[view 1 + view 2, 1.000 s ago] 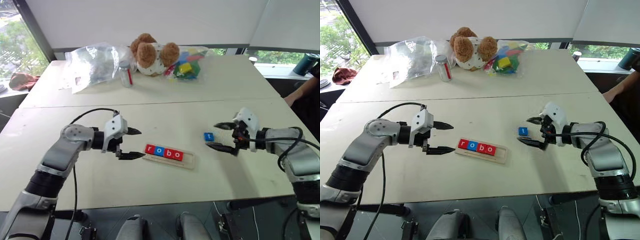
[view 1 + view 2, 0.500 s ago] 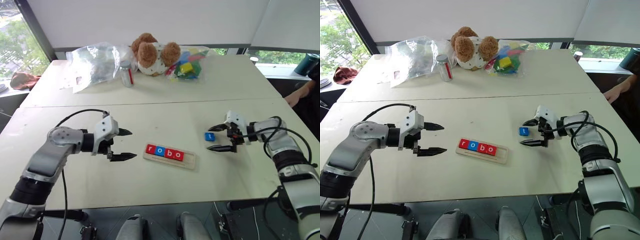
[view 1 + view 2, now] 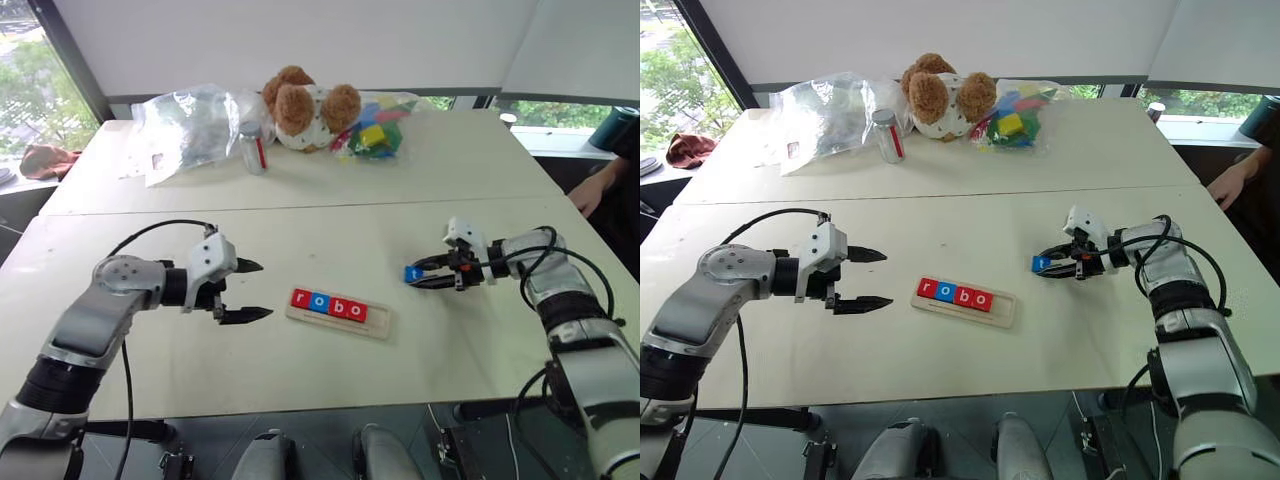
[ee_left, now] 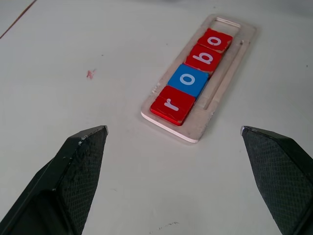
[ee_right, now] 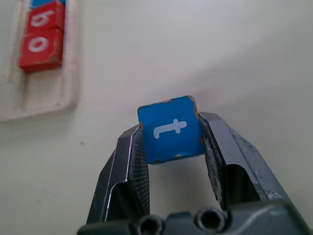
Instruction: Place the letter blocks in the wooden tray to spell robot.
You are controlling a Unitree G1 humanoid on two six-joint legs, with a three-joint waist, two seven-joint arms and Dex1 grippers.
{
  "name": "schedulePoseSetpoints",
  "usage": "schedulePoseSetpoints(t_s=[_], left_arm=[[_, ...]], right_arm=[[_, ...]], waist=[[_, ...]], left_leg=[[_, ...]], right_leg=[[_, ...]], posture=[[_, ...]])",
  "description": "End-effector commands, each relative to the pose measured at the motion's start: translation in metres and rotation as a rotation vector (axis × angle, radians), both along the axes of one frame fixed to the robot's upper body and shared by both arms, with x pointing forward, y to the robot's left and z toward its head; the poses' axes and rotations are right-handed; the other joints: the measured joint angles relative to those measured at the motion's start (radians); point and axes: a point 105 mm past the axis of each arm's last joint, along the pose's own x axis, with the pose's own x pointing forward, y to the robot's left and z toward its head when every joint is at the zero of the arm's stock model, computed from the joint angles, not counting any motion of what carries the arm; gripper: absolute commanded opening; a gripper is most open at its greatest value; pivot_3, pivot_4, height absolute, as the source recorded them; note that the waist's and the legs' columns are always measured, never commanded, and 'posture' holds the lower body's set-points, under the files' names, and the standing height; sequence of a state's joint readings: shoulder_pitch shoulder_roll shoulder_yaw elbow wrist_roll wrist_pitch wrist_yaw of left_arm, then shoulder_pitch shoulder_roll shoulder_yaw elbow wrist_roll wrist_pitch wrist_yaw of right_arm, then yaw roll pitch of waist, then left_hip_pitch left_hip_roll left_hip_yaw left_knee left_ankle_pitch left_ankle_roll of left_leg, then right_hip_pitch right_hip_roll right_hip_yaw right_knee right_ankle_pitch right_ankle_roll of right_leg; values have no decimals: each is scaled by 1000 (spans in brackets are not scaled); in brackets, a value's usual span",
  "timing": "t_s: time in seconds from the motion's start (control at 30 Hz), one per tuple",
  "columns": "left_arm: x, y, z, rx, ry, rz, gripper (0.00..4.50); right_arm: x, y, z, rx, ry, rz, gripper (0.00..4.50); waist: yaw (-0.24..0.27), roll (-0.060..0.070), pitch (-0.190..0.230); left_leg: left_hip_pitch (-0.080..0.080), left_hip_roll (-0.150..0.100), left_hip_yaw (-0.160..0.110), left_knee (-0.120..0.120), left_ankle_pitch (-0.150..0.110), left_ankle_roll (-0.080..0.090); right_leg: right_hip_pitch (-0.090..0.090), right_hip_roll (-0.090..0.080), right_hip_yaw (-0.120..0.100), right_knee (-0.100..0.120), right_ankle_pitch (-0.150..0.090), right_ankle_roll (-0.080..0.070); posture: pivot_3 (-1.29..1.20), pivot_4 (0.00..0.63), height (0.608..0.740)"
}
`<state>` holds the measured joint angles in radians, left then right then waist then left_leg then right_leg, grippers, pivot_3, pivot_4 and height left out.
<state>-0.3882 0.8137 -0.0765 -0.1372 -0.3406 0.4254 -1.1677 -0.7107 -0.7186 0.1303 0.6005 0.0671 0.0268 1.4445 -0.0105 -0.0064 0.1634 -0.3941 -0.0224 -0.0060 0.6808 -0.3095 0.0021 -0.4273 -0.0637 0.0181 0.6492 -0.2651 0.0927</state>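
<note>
four blocks (image 3: pixel 328 306) in tray (image 3: pixel 378 323), t block (image 3: pixel 412 273) right

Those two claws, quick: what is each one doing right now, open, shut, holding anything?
Left claw: open, holding nothing.
Right claw: shut on the blue t block.

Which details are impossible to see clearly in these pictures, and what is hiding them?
- Whether the blue t block is lifted or resting on the table: the right hand clamps its sides, and the eye views do not settle it.
- Wooden tray, right wrist view: cut off by the picture's edge.
- Contents of the clear bag: crumpled plastic blurs them.
- Person's hand: cut off at the edge.
</note>
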Motion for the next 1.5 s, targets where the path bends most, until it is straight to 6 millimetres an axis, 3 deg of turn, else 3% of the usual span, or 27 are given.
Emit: schedulePoseSetpoints(t_s=[0.03,0.2,0.37,0.7,1.47,1.5], left_arm=[[0,0,8,-7,-27,-11,4500],[4,-6,2,-13,-14,-34,4500],[8,-11,-3,-13,-12,-54,4500],[9,-19,-4,-29,-20,-68,4500],[7,-18,-10,-15,-23,-53,4500],[7,-18,-10,-16,-22,-54,4500]], right_arm=[[-27,34,22,30,-59,32,1122],[-60,54,13,22,-3,-38,1122],[-67,61,7,2,8,-89,1122],[-62,62,-6,-19,25,-110,1122],[-50,77,-15,-14,-7,-72,1122],[-50,77,-16,-12,-7,-72,1622]], waist=[[2,0,0],[2,0,0],[1,0,0],[0,0,0],[-1,0,0],[-1,0,0]], left_leg=[[-1,0,-1,0,0,1],[-2,-1,-1,3,-1,2],[-2,-2,-1,3,-1,2],[-2,-1,-1,2,-1,2],[-1,-1,0,3,-1,2],[-1,-1,0,3,-1,2]], right_leg=[[-1,0,-1,0,0,0],[-1,-1,0,0,0,0],[0,-1,0,0,0,0],[0,0,-1,0,0,0],[0,1,-1,0,0,0],[0,1,-1,0,0,0]], posture=[[0,150,740],[0,150,740],[0,150,740],[0,150,740],[0,150,740],[0,150,740]])
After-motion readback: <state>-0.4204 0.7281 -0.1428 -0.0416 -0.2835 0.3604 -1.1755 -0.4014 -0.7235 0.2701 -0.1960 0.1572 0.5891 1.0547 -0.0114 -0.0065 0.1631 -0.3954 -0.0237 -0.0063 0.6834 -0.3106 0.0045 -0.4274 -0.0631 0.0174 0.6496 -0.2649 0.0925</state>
